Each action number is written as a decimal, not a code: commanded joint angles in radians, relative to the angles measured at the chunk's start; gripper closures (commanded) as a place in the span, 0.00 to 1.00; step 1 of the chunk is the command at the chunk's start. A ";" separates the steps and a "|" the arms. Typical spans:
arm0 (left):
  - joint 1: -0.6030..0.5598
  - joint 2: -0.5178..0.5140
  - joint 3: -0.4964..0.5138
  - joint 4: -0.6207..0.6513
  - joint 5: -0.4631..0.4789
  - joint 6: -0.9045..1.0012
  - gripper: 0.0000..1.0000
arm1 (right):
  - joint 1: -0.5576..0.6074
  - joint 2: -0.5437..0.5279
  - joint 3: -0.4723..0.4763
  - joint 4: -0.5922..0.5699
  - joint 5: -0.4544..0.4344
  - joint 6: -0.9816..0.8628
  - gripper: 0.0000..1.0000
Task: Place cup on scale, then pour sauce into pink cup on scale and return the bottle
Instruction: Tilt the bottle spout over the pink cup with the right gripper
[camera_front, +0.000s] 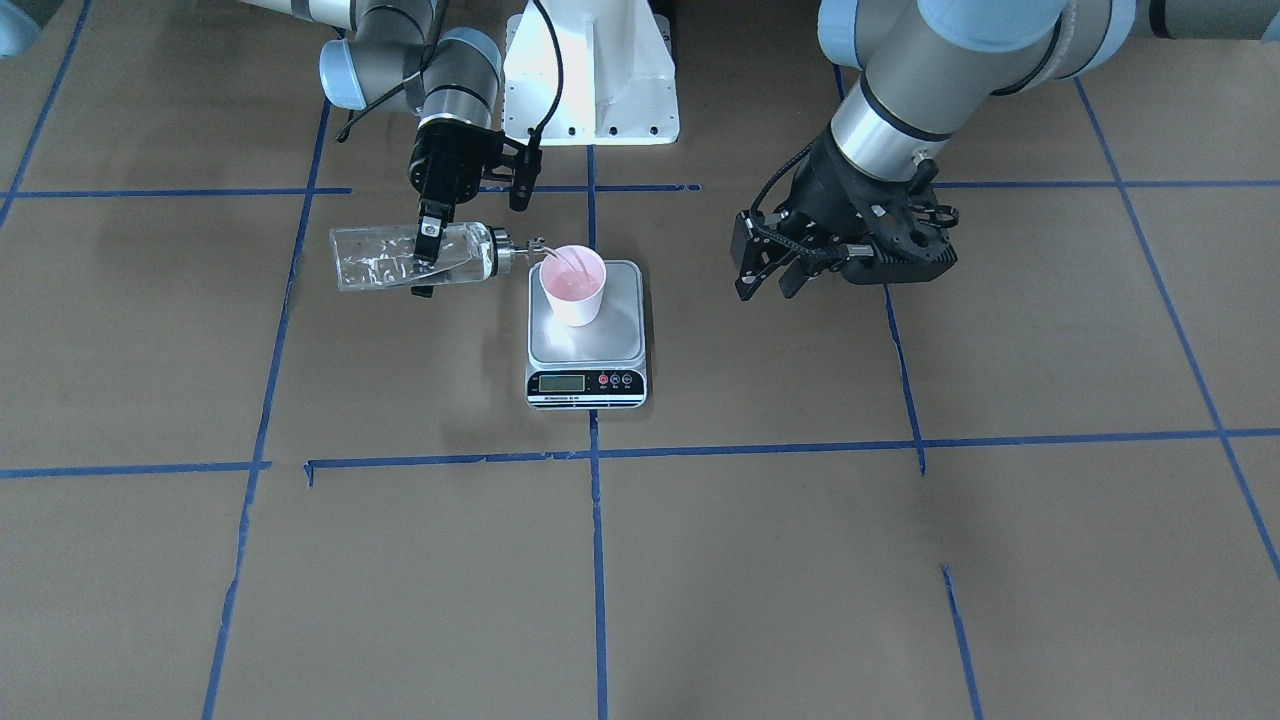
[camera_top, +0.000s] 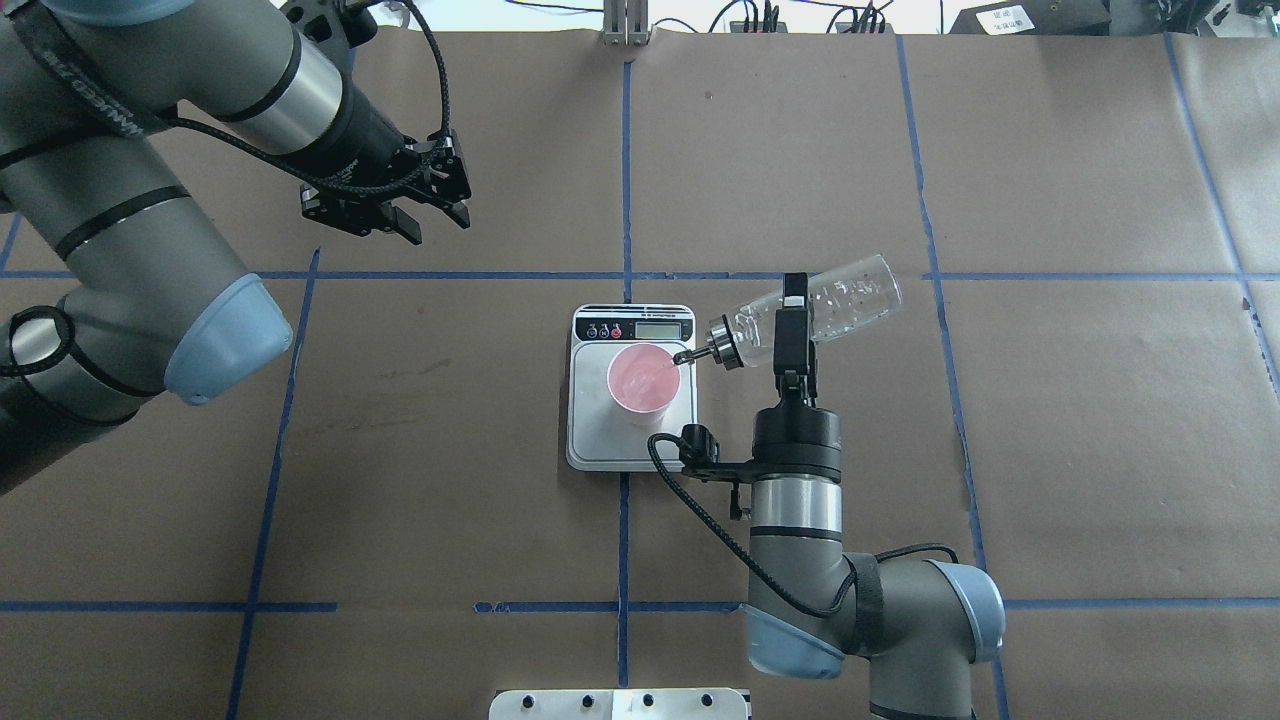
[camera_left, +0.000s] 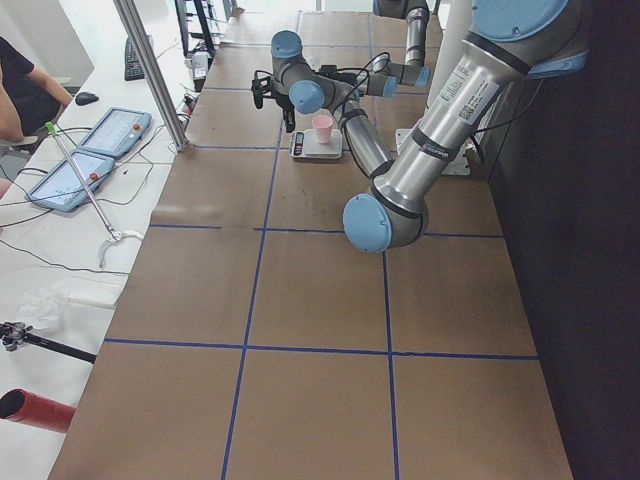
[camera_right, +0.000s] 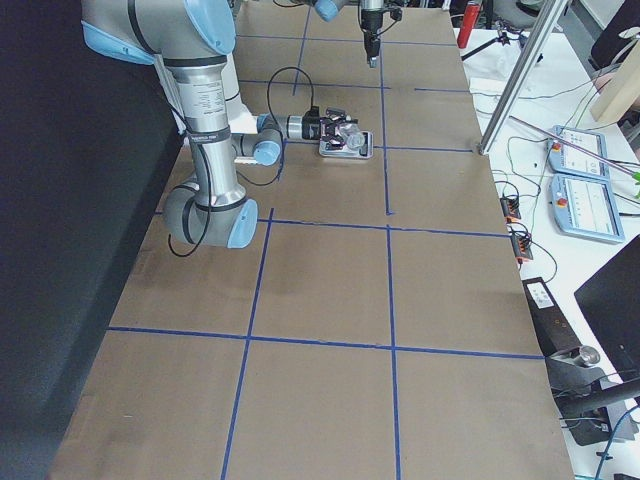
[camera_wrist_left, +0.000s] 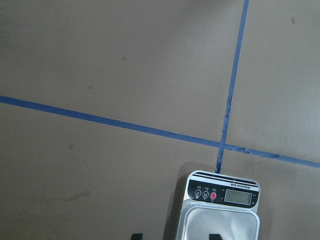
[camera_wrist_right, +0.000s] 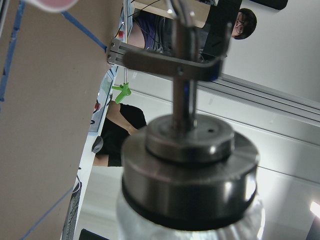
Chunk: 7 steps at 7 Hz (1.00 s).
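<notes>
The pink cup (camera_front: 572, 285) stands upright on the scale (camera_front: 620, 320), toward its back edge; it also shows in the overhead view (camera_top: 645, 385) on the scale (camera_top: 590, 430). My right gripper (camera_top: 795, 320) is shut on the clear glass bottle (camera_top: 850, 295) and holds it tilted almost flat, with the spout (camera_top: 690, 355) at the cup's rim. A thin stream of clear sauce (camera_front: 565, 262) runs into the cup, and liquid shows inside it. My left gripper (camera_top: 425, 222) is open and empty, above the table far to the scale's left. The left wrist view shows the scale's display end (camera_wrist_left: 220, 192).
Blue tape lines divide the brown paper-covered table into squares. The white robot base (camera_front: 590, 70) stands behind the scale. Operators and tablets (camera_left: 100, 140) are beyond the table's far edge. The bottle's metal collar (camera_wrist_right: 190, 170) fills the right wrist view.
</notes>
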 joint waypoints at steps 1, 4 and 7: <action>0.000 -0.002 -0.005 0.001 -0.035 -0.004 0.46 | 0.002 -0.001 -0.001 0.002 0.057 0.172 1.00; -0.002 -0.009 -0.008 0.001 -0.034 -0.004 0.46 | 0.000 0.002 0.002 0.002 0.200 0.598 1.00; -0.002 -0.010 -0.008 0.000 -0.028 -0.002 0.46 | -0.001 0.019 0.126 0.004 0.399 1.042 1.00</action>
